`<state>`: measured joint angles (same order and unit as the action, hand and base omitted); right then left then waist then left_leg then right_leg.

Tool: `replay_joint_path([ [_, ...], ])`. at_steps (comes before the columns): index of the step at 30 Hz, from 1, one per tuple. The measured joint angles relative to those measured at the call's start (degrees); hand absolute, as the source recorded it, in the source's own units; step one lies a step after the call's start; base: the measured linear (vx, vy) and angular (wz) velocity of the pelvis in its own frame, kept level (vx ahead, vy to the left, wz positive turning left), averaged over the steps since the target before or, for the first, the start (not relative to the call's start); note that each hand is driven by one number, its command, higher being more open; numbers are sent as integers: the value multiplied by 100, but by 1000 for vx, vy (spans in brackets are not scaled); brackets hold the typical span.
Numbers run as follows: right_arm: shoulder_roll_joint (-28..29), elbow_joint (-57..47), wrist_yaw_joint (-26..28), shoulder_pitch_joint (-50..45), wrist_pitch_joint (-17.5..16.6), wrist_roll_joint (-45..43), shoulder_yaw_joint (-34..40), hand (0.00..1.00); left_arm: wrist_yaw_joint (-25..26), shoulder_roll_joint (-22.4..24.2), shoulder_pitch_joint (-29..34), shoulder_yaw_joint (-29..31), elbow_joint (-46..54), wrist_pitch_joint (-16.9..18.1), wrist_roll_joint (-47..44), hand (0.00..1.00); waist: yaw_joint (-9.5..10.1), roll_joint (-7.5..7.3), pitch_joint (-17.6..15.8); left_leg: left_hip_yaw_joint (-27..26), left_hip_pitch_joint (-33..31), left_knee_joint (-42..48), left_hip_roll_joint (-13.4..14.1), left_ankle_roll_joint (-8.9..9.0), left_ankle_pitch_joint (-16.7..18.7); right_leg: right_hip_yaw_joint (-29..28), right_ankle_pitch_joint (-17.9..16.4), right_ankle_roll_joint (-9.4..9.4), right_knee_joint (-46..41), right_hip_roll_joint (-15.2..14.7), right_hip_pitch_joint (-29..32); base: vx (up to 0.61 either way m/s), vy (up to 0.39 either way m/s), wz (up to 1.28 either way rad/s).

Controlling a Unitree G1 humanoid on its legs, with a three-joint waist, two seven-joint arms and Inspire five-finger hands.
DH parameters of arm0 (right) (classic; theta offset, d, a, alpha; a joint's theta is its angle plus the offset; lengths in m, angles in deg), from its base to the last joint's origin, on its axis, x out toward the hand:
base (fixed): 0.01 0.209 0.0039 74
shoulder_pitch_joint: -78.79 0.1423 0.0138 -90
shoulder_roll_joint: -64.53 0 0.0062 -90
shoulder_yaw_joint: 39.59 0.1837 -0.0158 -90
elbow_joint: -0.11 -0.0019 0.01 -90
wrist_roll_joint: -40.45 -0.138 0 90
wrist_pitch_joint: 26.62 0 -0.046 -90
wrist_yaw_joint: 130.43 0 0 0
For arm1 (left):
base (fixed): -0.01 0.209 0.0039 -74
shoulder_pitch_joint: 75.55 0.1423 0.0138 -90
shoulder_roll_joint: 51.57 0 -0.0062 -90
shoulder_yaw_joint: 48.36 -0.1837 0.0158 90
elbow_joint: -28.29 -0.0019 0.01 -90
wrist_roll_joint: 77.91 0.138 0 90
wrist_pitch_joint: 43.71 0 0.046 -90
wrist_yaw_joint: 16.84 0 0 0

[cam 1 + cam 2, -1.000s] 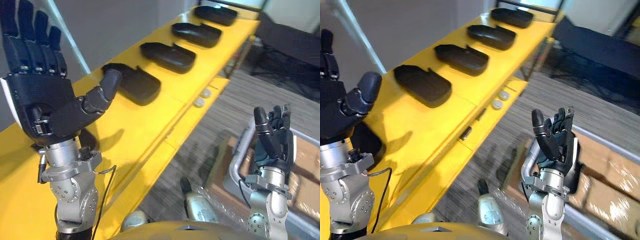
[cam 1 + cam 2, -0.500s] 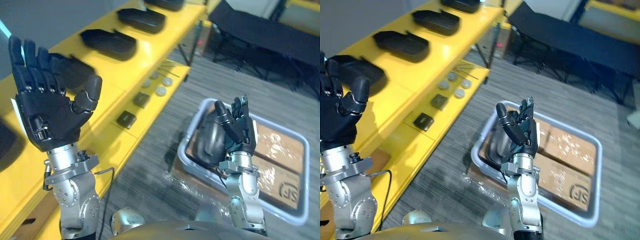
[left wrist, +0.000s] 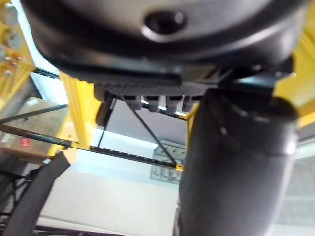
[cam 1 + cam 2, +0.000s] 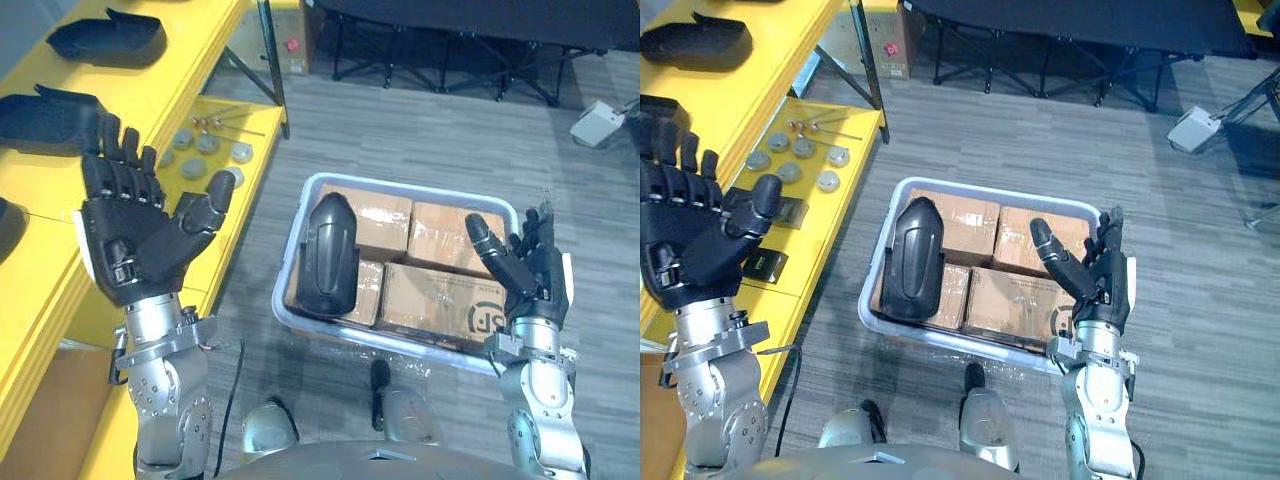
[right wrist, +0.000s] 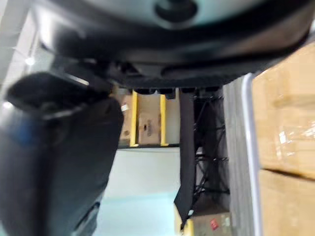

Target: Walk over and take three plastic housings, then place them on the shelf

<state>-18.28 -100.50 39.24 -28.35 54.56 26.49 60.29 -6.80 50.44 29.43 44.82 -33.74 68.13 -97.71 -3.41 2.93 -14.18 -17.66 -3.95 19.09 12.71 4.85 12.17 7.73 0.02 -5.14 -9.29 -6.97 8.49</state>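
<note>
Surroundings: a yellow shelf runs along your robot's left side. Black plastic housings lie on its top, one at the far end and another nearer, partly behind the raised left hand. Small round discs sit in a cluster on the lower ledge. On the floor in front of the robot stands a grey bin packed with cardboard boxes. One more housing lies on top of the boxes at the bin's left end. Beyond the bin stands a black folding frame, and a small white box lies on the floor well off to the right.

Hands: the left hand is raised, palm towards the head camera, fingers straight and spread, thumb out, released and holding nothing. It stands in front of the shelf's edge. The right hand is also raised upright with fingers extended, released and empty, above the bin's near right corner. Neither hand touches a housing.

Views: the right eye view shows two dark flat squares on the lower ledge beside the left hand. The right wrist view shows the bin's rim and boxes past the hand. The left wrist view shows yellow uprights past the thumb.
</note>
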Motion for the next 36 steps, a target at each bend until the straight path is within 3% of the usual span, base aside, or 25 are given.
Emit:
replay_joint_path([
  [4, 18, 838, -46, 136, 102, 151, 13, 100, 117, -45, -73, 2, -69, -89, 2, 100, 41, -17, -18, 197, -306, 2, -185, 1, -34, 195, 322, -103, 485, -146, -69, -31, 104, 31],
  [8, 17, 2000, -326, 1137, 339, 661, -167, 100, 186, -135, -397, -11, -66, -99, 36, 100, 260, -101, -314, 370, -619, 204, -317, -18, -37, 404, 698, -144, 970, -239, -176, -77, 64, 19],
  [11, -1, 2294, -586, 1633, 357, 801, -239, 100, 190, -158, -424, -50, -58, -105, 139, 100, 365, -71, -507, 531, -890, 364, -384, -42, -41, 559, 828, -159, 1133, -281, -163, -99, 25, 29],
  [15, -105, 2415, -978, 2201, 367, 1376, -268, 100, 173, -176, -454, -207, -51, -218, 229, 100, 483, -81, -729, 710, -1128, 541, -413, -69, -25, 717, 876, -163, 1175, -301, -139, -68, 12, 18],
  [22, -526, 2430, -1129, 2751, 509, 1921, -487, 100, 13, -303, -648, -309, -36, -358, 239, 100, 539, -129, -987, 781, -1262, 595, -419, -85, -27, 779, 886, -159, 1183, -299, -78, -35, -4, 6],
  [30, -776, 3189, -1050, 3452, 1211, 2496, -658, 100, -47, -317, -875, -475, -36, -448, 239, 100, 577, -74, -1175, 889, -1277, 528, -448, -133, -62, 948, 878, -146, 1178, -305, -107, -12, -10, 7],
  [32, -916, 3391, -1000, 3540, 1258, 2615, -781, 100, -78, -319, -876, -505, -37, -451, 239, 100, 613, -67, -1179, 912, -1270, 470, -489, -147, -91, 990, 877, -145, 1176, -335, -109, -20, -4, 13],
  [33, -1035, 3545, -973, 3664, 1321, 2723, -837, 0, -80, -319, -878, -518, -38, -468, 239, 100, 599, -46, -1190, 946, -1269, 445, -523, -156, -114, 1052, 877, -145, 1165, -363, -125, -37, 11, 17],
  [36, -1322, 3981, -857, 4057, 1420, 2785, -853, 0, -129, -341, -904, -551, -38, -480, 239, 100, 625, 11, -1238, 980, -1262, 444, -573, -183, -136, 1113, 876, -144, 1129, -409, -146, -59, 24, 11],
])
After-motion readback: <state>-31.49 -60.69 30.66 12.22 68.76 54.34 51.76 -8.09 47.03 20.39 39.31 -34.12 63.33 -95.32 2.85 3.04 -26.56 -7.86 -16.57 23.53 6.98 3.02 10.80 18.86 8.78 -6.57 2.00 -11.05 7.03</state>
